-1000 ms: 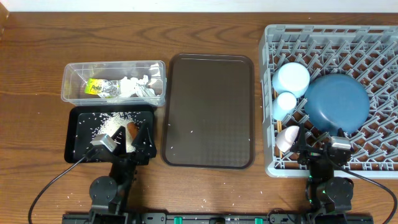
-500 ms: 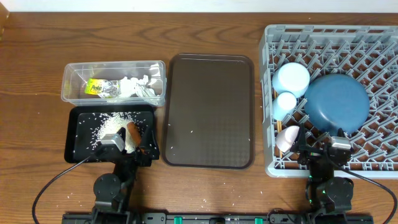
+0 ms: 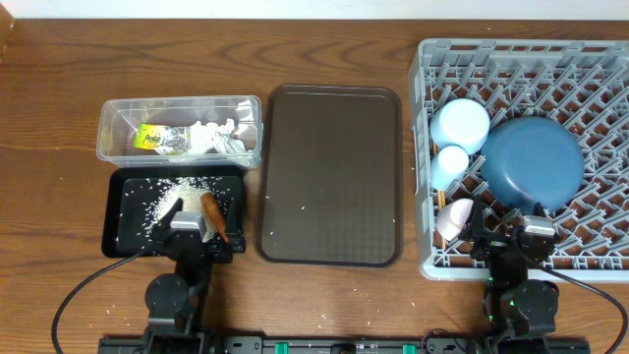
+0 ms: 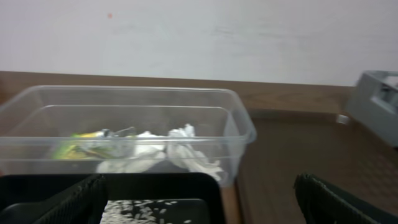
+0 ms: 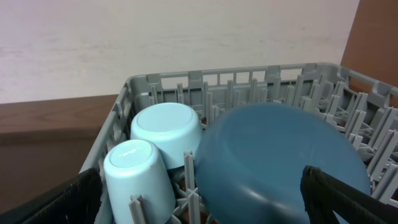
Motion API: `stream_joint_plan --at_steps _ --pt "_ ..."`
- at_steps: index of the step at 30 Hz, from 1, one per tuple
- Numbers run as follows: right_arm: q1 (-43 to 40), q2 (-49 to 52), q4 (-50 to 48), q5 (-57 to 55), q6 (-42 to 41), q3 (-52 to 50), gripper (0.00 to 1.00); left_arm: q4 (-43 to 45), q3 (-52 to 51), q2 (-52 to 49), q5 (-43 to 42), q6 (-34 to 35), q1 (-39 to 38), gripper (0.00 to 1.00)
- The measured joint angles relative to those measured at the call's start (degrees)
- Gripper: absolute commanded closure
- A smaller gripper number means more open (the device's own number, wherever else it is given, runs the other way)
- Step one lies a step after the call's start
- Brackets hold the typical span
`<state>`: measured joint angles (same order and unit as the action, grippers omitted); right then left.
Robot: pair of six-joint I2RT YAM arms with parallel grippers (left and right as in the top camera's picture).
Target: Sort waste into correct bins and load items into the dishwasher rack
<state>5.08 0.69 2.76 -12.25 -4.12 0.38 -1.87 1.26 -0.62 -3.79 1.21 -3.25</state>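
The left gripper [image 4: 200, 186] hangs over the near edge of the black tray [image 3: 113, 211], fingers spread wide with nothing between them. The right gripper [image 5: 200, 177] is spread and empty too, at the near side of the rack [image 3: 600, 69].

The carrot [image 3: 213, 214] lies slantwise in the right part of the black tray, beside the scattered rice [image 3: 162, 202]. Its near end reaches the left gripper; I cannot tell whether they touch. It looks stiff, light and smooth-skinned, so it should bear a firm pinch. The best hold is probably across its middle, fingers square to its length, since a tapered end would likely slip. The rice is too loose to pinch.

The tissue [image 3: 218, 136] and wrapper [image 3: 152, 138], soft and very light, sit in the clear tub [image 3: 180, 101] just beyond. The plate [image 3: 531, 162], bowl [image 3: 460, 125], blue cup [image 3: 452, 160] and pink cup [image 3: 453, 218] are in the rack. They look hard, slick and breakable, best taken by the rim.
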Motion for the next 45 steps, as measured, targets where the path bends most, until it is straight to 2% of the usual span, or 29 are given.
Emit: stream_joint_plan --at_steps 4,45 --pt "0.0 0.0 0.0 0.0 0.0 0.0 0.01 0.0 0.0 0.0 0.2 -0.4 1.7 0.02" --pt "0.0 0.0 0.0 0.0 0.0 0.0 0.01 0.0 0.0 0.0 0.3 -1.1 1.3 0.02"
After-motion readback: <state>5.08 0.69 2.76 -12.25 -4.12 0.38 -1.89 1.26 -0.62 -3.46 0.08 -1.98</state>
